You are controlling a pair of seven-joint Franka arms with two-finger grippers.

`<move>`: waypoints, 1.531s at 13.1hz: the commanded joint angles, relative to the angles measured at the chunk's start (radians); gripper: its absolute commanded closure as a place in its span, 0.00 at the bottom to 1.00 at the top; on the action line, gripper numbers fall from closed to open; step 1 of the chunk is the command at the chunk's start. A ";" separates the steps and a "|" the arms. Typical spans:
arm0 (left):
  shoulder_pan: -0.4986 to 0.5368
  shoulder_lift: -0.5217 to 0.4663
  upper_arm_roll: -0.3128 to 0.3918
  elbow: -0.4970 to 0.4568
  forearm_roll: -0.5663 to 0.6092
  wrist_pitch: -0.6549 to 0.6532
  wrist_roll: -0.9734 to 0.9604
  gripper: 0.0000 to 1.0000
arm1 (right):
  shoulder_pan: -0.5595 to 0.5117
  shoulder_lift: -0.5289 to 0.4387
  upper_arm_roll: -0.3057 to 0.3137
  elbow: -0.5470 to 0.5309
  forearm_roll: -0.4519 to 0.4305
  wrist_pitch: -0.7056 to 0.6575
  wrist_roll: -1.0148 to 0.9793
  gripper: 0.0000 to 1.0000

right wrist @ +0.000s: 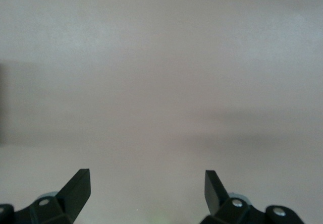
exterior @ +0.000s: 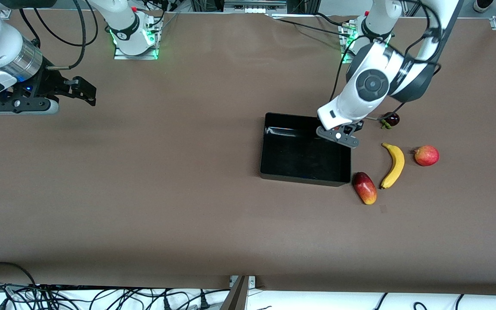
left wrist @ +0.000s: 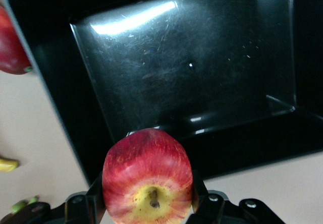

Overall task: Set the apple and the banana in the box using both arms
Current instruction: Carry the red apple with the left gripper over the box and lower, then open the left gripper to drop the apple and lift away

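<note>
Mango-like fruit (exterior: 364,188): oblong, red and yellow, lying on the tabletop (exterior: 187,206) just off the box's corner nearest the front camera at the left arm's end; no part of the task, seemingly a distractor.
Banana (exterior: 393,165): curved, yellow, flat on the tabletop beside the mango-like fruit, toward the left arm's end; not yet boxed, so judged the remaining item.
Red-orange fruit (exterior: 426,155): round, with a nub, just beside the banana, closer still to the left arm's end of the tabletop; untouched.
Box (exterior: 274,172): shallow glossy black tray, open top, interior empty; it sits within both arms' reach, though much closer to the left arm's base.
Left gripper (exterior: 346,136): over the box, above its corner toward the left arm's base; jaws half closed, clamped on the apple's sides.
Apple (left wrist: 148,181): red with yellow streaks, carried above the box wall, stem end facing the wrist camera; judged poised for release into the box.
Dark small fruit (exterior: 390,119): with a green stalk, farther from the camera than the banana.
Right gripper (exterior: 85,91): waiting over bare tabletop toward the right arm's end; jaws spread wide, holding nothing.
</note>
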 commanded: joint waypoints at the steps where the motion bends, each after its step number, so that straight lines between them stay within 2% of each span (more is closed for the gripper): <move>1: 0.007 0.058 0.005 -0.049 -0.009 0.142 -0.023 1.00 | -0.025 0.011 0.009 0.022 -0.011 0.011 -0.002 0.00; 3: -0.007 0.094 0.007 -0.106 -0.005 0.241 -0.046 1.00 | -0.023 0.013 0.009 0.022 -0.011 0.013 -0.004 0.00; 5: -0.010 0.137 0.008 -0.121 -0.003 0.293 -0.046 1.00 | -0.025 0.019 0.009 0.022 -0.009 0.021 -0.008 0.00; 6: -0.021 0.155 0.010 -0.121 -0.003 0.299 -0.047 0.95 | -0.023 0.019 0.009 0.022 -0.009 0.030 -0.008 0.00; 7: -0.021 0.164 0.011 -0.121 -0.002 0.302 -0.048 0.80 | -0.022 0.019 0.009 0.022 -0.009 0.033 -0.008 0.00; 8: -0.021 0.158 0.011 -0.120 -0.002 0.299 -0.055 0.13 | -0.022 0.019 0.009 0.022 -0.009 0.036 -0.008 0.00; 9: -0.021 0.139 0.011 -0.115 0.000 0.287 -0.069 0.00 | -0.022 0.019 0.009 0.022 -0.009 0.034 -0.010 0.00; 11: -0.017 0.079 0.014 -0.092 -0.002 0.202 -0.080 0.00 | -0.022 0.019 0.009 0.022 -0.009 0.034 -0.012 0.00; 13: -0.004 -0.005 0.034 -0.022 0.000 0.007 -0.083 0.00 | -0.022 0.019 0.009 0.022 -0.009 0.034 -0.010 0.00; 15: -0.001 -0.030 0.111 0.064 0.006 -0.163 -0.052 0.00 | -0.022 0.019 0.009 0.022 -0.008 0.036 -0.012 0.00; 18: 0.020 -0.029 0.235 0.089 0.031 -0.169 0.229 0.00 | -0.022 0.019 0.009 0.022 -0.009 0.034 -0.012 0.00; 20: 0.023 -0.004 0.319 0.086 0.069 -0.094 0.393 0.00 | -0.022 0.019 0.009 0.022 -0.008 0.034 -0.012 0.00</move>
